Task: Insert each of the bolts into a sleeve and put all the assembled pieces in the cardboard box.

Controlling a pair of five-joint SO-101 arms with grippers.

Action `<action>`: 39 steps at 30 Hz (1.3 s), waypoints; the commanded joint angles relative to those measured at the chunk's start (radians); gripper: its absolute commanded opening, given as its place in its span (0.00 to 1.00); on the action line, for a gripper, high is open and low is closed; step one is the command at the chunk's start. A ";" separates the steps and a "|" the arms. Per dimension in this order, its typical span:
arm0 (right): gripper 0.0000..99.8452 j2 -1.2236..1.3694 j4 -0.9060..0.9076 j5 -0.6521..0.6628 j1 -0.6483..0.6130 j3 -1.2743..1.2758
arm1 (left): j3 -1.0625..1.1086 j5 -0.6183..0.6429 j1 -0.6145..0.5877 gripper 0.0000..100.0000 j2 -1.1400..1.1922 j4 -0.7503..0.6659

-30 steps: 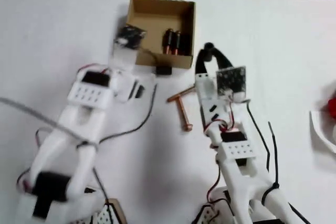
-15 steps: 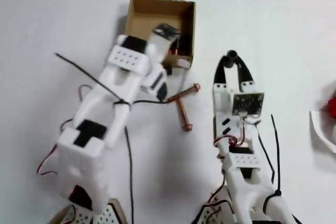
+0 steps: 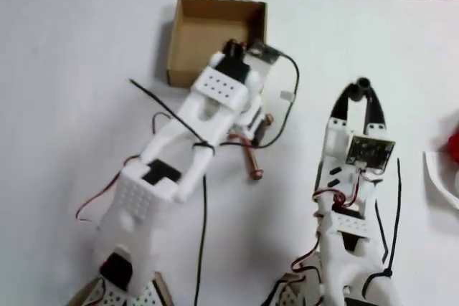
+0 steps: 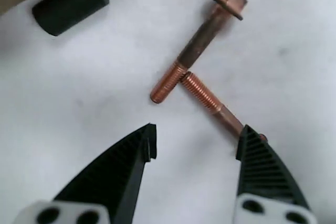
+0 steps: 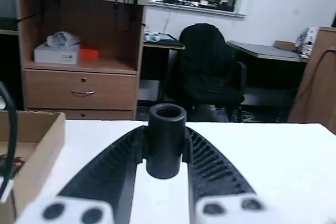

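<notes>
Your left gripper gapes wide over two bolts (tips touching); your right gripper, at their 2 o'clock, clamps a sleeve upright.

- The first bolt, copper with a flanged hex head, lies flat on the white worktop, upper centre of your left wrist view.
- The second bolt lies slanted below it, and their threaded tips touch.
- A black sleeve lies on its side, upper left.
- Your right claw grips the other sleeve upright.
- The cardboard box sits open at the upper centre of the high view.
</notes>
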 commanded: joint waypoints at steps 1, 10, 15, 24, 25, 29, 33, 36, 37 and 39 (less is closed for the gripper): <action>0.02 -0.039 -0.027 0.009 0.047 -0.008 | -0.042 0.160 0.049 0.26 -0.008 0.029; 0.02 -0.039 -0.027 0.009 0.050 -0.008 | -0.035 0.477 0.100 0.26 0.002 0.089; 0.02 -0.039 -0.027 0.009 0.050 -0.008 | -0.033 0.552 0.100 0.26 0.005 0.049; 0.02 -0.039 -0.027 0.009 0.050 -0.008 | -0.044 0.566 0.100 0.26 0.181 0.002; 0.02 -0.039 -0.027 0.009 0.050 -0.008 | -0.044 0.565 0.098 0.26 0.196 -0.002; 0.02 -0.039 -0.027 0.009 0.050 -0.008 | -0.044 0.559 0.101 0.25 0.215 0.006; 0.02 -0.039 -0.027 0.009 0.050 -0.008 | -0.044 0.457 0.094 0.09 0.209 0.006; 0.02 -0.039 -0.027 0.009 0.050 -0.008 | -0.042 0.315 0.092 0.04 0.216 0.035; 0.02 -0.039 -0.027 0.009 0.050 -0.008 | -0.042 0.275 0.086 0.03 0.216 0.055; 0.02 -0.039 -0.027 0.009 0.050 -0.008 | -0.042 0.198 0.069 0.03 0.210 0.089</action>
